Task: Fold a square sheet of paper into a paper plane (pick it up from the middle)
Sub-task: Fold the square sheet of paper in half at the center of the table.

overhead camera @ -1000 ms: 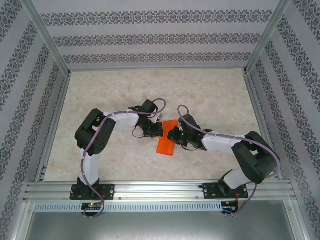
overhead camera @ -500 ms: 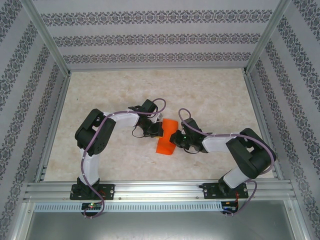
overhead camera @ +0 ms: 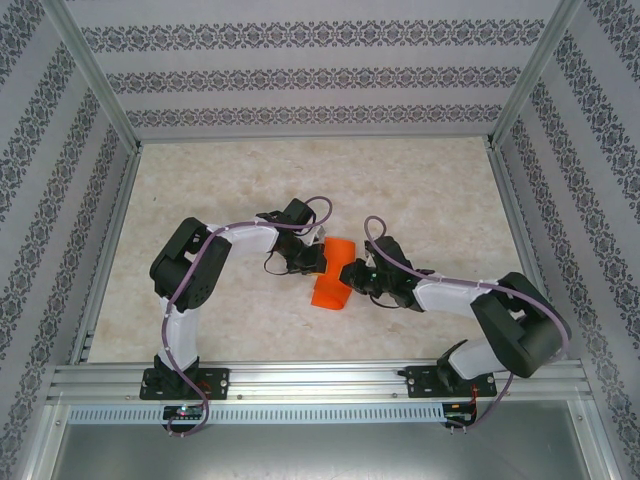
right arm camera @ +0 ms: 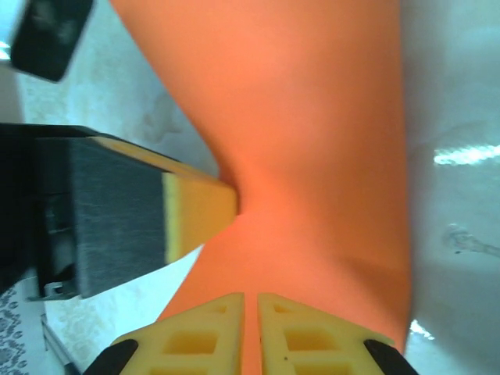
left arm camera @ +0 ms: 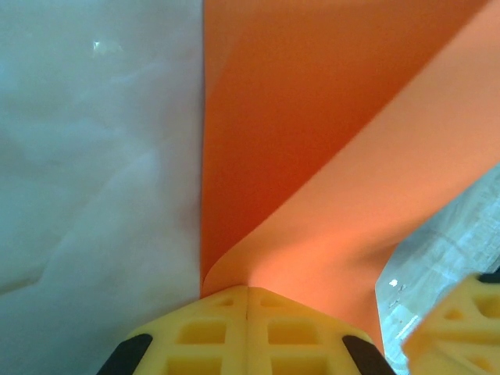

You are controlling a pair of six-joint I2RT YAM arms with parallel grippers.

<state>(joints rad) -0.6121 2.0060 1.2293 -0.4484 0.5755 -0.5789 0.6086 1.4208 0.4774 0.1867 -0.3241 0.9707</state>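
My left jaws clamp and my partly open right jaws face the thin bright orange folded paper sheet (overhead camera: pixel 331 286) from opposite sides over the pale marbled counter (overhead camera: pixel 220 180).

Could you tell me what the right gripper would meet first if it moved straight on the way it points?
The orange paper: the right gripper is partly open and faces it, so the sheet lies directly ahead. The left gripper's finger sits just to one side of that line, though depth is unclear.
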